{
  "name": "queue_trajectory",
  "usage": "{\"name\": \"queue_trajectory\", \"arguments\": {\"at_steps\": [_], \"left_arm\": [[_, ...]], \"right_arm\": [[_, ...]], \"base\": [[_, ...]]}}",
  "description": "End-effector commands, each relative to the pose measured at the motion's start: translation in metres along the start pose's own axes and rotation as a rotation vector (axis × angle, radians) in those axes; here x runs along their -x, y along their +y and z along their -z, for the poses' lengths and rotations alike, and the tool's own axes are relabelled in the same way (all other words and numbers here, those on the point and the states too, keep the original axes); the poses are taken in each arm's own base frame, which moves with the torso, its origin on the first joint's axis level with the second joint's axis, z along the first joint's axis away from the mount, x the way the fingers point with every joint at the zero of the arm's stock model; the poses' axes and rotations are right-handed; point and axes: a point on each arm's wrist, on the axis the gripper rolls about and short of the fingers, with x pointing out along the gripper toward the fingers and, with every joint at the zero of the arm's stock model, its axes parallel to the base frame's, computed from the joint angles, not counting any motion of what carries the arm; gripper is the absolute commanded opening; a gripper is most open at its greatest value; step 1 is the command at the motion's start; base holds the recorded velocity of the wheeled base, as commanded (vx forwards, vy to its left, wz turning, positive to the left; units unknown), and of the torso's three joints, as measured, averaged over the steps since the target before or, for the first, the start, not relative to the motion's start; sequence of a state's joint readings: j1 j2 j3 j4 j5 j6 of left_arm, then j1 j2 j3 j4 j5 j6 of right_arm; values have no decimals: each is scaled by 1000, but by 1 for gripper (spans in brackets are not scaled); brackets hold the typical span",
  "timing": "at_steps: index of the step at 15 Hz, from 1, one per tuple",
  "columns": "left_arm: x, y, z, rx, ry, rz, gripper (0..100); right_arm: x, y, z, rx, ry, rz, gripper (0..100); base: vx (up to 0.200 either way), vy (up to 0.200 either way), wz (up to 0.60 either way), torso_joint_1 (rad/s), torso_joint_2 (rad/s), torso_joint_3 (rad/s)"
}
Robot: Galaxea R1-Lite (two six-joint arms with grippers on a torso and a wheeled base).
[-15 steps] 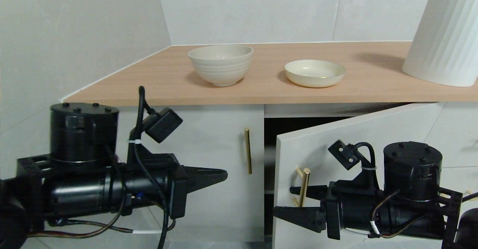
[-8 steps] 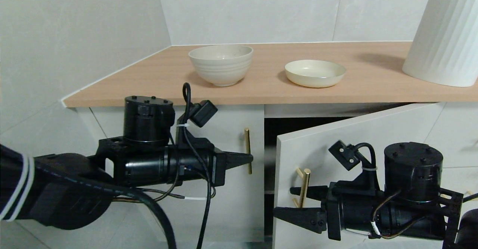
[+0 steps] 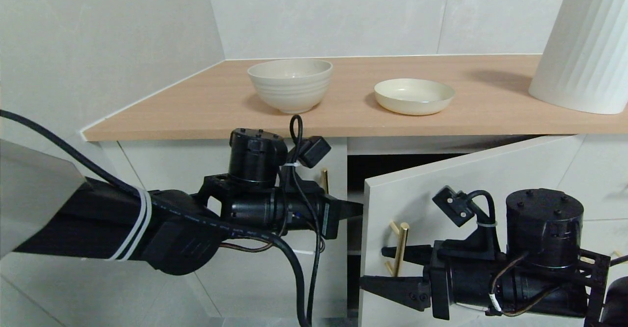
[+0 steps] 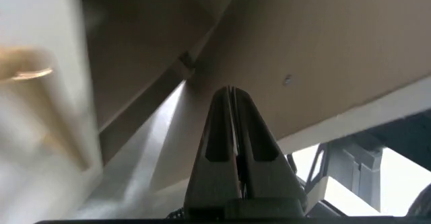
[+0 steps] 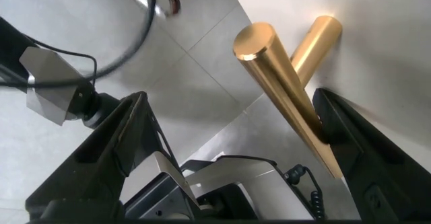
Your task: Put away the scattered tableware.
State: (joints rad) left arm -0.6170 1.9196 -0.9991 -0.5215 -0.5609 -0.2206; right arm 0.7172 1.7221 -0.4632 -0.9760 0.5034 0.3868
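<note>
So the bowl (image 3: 290, 84) and the shallow dish (image 3: 413, 95) both sit up on the wooden countertop (image 3: 196, 106), near each other but not touching. Both grippers are well below them at the cabinet. The left gripper (image 3: 354, 208), fingers pressed together, pokes into the gap beside the open door (image 3: 466, 180), and the right gripper (image 3: 385, 268) is spread wide either side of that door's gold handle (image 3: 400, 246).

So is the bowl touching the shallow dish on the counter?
Apart. The head view shows a strip of bare counter between the bowl and the dish.

Pale tiled walls (image 3: 319, 13), upper frame. Wooden countertop (image 3: 490, 106) across centre; white cabinet (image 3: 196, 160) beneath, right door (image 3: 490, 180) ajar.
</note>
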Motion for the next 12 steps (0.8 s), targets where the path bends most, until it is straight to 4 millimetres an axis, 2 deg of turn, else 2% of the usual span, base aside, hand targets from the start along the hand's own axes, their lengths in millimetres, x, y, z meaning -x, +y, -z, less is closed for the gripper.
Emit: {"name": "queue_trajectory", "arguments": {"at_steps": [1,3,8,9,11,12], "left_arm": [[-9,-3,2,-5,11,18,0],[-20,-6,3,-15,16,36,0],[-30,-9,1,-25,12,56,0],[-31,-11,1,-28,13,61,0],[-35,-13,3,-29,22,69,0],[-35,-13,3,-29,22,69,0]], "right_arm": [[-1,-1,1,-4,3,5,100],[-1,-4,0,-7,2,12,100],[7,-12,-6,-12,-34,51,100],[12,-15,-10,-12,-53,69,100],[39,-27,-18,-25,-124,152,100],[41,-28,-19,-24,-131,157,100]], "base": [[0,0,0,0,0,0],[0,0,0,0,0,0],[0,0,0,0,0,0],[0,0,0,0,0,0],[0,0,0,0,0,0],[0,0,0,0,0,0]]}}
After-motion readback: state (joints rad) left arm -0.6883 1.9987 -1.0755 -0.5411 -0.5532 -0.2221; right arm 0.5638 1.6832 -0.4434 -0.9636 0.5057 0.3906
